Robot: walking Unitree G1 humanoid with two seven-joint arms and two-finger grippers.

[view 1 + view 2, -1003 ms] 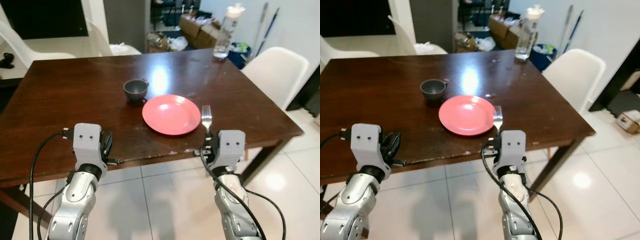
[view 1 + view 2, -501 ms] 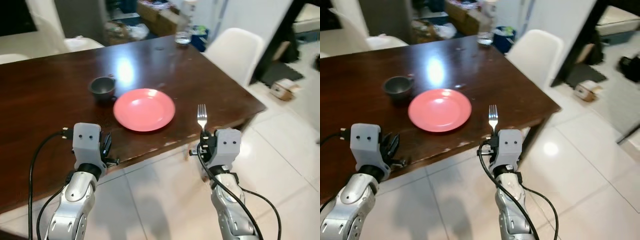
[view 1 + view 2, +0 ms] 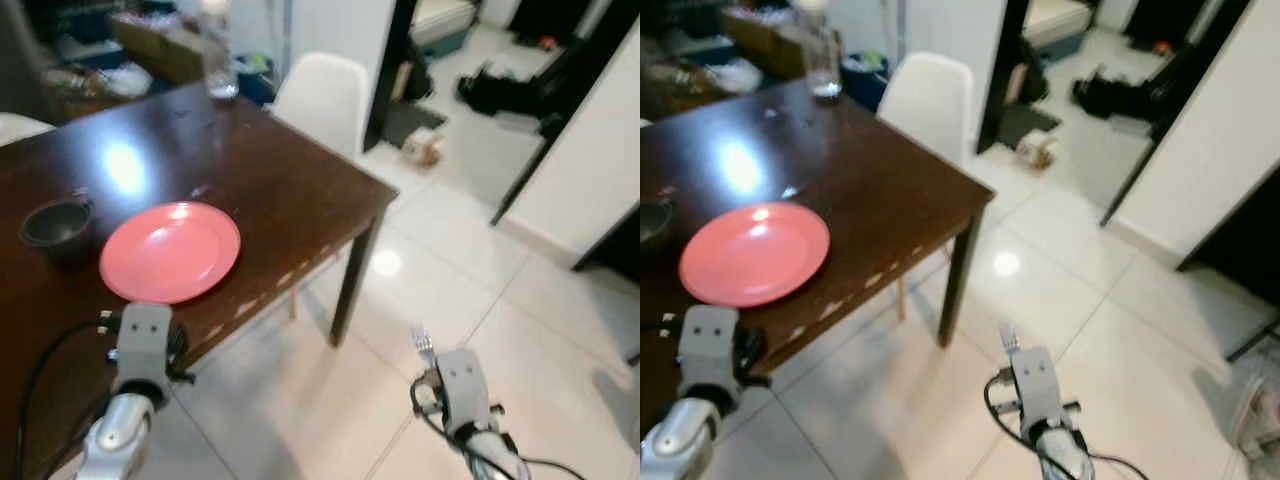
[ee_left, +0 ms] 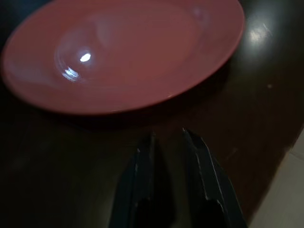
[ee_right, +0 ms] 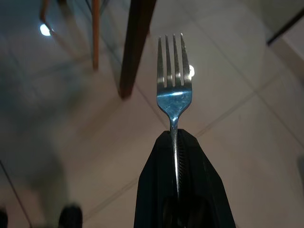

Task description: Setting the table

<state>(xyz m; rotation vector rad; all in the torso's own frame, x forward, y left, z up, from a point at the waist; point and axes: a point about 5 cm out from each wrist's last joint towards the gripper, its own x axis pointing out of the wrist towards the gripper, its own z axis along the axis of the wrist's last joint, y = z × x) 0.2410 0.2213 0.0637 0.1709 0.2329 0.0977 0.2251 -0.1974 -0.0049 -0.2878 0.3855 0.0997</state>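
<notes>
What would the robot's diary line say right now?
right gripper: shut on fork, over floor | left gripper: by plate | table: cup

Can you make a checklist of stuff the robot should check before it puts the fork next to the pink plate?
1. Fork held tight in the right end effector: ok.
2. Fork over the table: not ok, it is over the floor tiles, off to the right.
3. Pink plate flat on the table: ok.
4. Bare table beside the plate's right edge: ok.
5. Left end effector carrying nothing, near the plate: ok.
6. Dark cup away from that spot: ok.
</notes>
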